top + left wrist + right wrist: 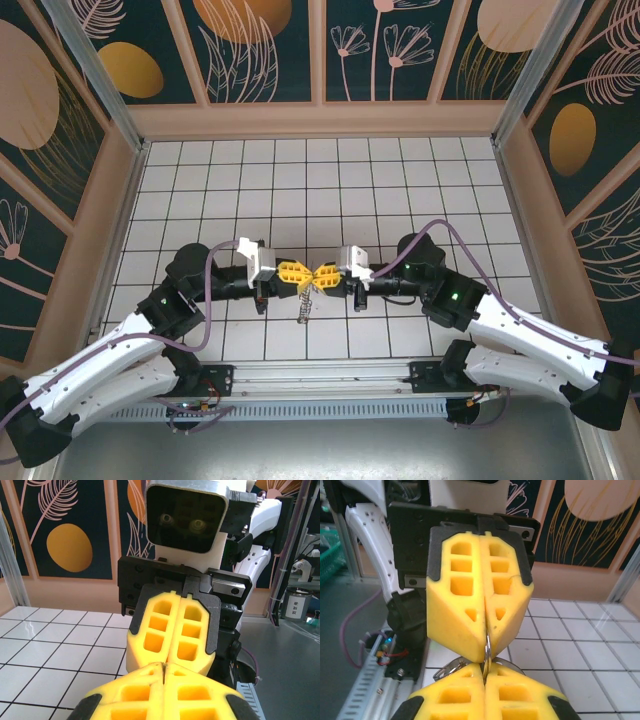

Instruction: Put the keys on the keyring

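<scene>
Above the middle of the tiled floor my left gripper point(302, 272) and right gripper point(321, 274) meet tip to tip. In the right wrist view the keyring point(488, 648) shows as a thin metal ring seen edge-on. It is pinched in the left gripper's yellow fingers point(457, 615) above and in my right gripper point(484, 666) below. Both pairs of jaws are shut on it. A ribbed, chain-like stretch point(306, 303) dangles under the fingertips. A grey loop point(447, 667) curves out behind the right fingertips. I cannot make out the keys. In the left wrist view, my left gripper point(163, 667) touches the right fingers point(152, 630).
Patterned wall panels point(300, 50) and a wooden ledge close in the white tiled floor point(300, 180) on three sides. A metal rail point(320, 385) with the arm bases runs along the near edge. Purple cables point(470, 250) loop over both arms.
</scene>
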{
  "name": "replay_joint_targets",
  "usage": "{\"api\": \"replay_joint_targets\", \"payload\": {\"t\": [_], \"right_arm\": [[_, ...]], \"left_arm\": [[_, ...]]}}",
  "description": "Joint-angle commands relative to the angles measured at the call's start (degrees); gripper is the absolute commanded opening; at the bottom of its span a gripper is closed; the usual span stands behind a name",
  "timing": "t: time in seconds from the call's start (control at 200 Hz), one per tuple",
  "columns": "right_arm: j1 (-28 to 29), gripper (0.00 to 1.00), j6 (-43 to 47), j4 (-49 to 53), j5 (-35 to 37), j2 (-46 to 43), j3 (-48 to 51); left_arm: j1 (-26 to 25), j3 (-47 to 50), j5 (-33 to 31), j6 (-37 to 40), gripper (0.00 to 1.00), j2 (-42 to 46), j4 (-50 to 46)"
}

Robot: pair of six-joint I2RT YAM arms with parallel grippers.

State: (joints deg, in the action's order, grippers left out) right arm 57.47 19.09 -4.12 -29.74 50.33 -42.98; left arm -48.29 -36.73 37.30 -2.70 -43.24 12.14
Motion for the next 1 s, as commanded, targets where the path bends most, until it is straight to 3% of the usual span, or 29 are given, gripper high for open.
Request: {"api": "replay_joint_targets", "payload": {"t": [0.0, 0.155, 0.31, 0.531, 0.996], "right_arm": [[0.2, 0.0, 0.5, 0.0, -0.1, 0.6, -1.4], [-1.8, 0.0, -1.1, 1.6, -0.7, 0.0, -3.3], [-2.6, 0.0, 0.3, 8.1, 2.6, 1.2, -6.4], [-2.6, 0.0, 2.5, 17.3, 5.4, 3.9, -11.4], [-2.6, 0.0, 5.7, 26.4, 2.7, 7.5, -15.7]], "left_arm": [[0.0, -1.0, 1.5, -0.9, 0.0, 0.7, 2.3], [0.0, -4.6, -1.2, 1.6, 0.0, -0.2, -7.5], [0.0, -12.3, -7.8, 6.7, 0.26, -2.4, -23.8], [0.0, -23.8, -14.3, 15.2, 0.32, -8.4, -41.2], [0.0, -28.7, -7.8, 19.6, 0.31, -16.0, -47.1]]}}
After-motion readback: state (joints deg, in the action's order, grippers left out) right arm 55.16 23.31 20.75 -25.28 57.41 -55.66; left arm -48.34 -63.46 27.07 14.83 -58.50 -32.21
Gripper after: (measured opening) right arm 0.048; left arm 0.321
